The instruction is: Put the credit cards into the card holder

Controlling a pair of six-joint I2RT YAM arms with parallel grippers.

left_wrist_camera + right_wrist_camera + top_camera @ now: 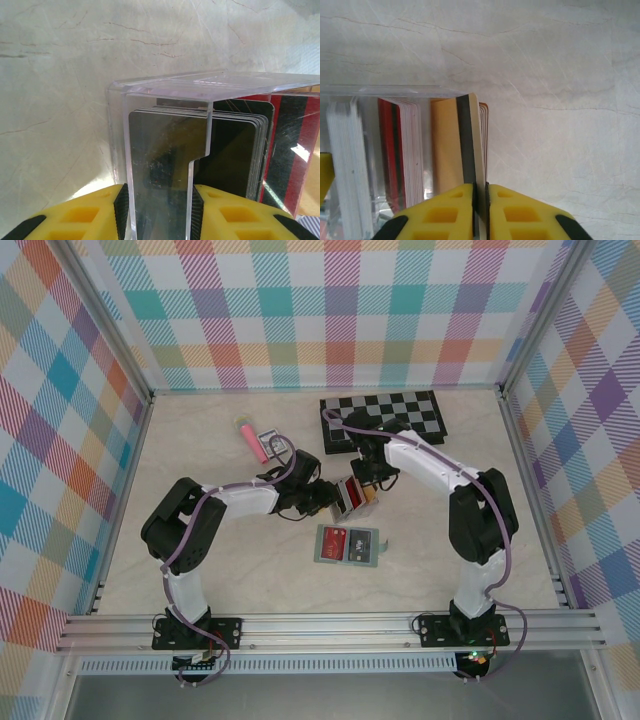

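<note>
Pinching the edge of a yellow-orange credit card (pixel 450 150), the right end effector (pixel 480 194) has its fingers pressed almost together. Thin, stiff, light and slick, the card probably needs this edge grip. It stands in a clear rack (pixel 160 150) whose wall the left end effector (pixel 159 200) clamps. The card holder (pixel 345 543) lies open on the table (pixel 200 440), just beside both.

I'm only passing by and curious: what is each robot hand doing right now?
Left gripper: fingers closed on the clear card rack.
Right gripper: fingers closed on a yellow-orange card.
</note>
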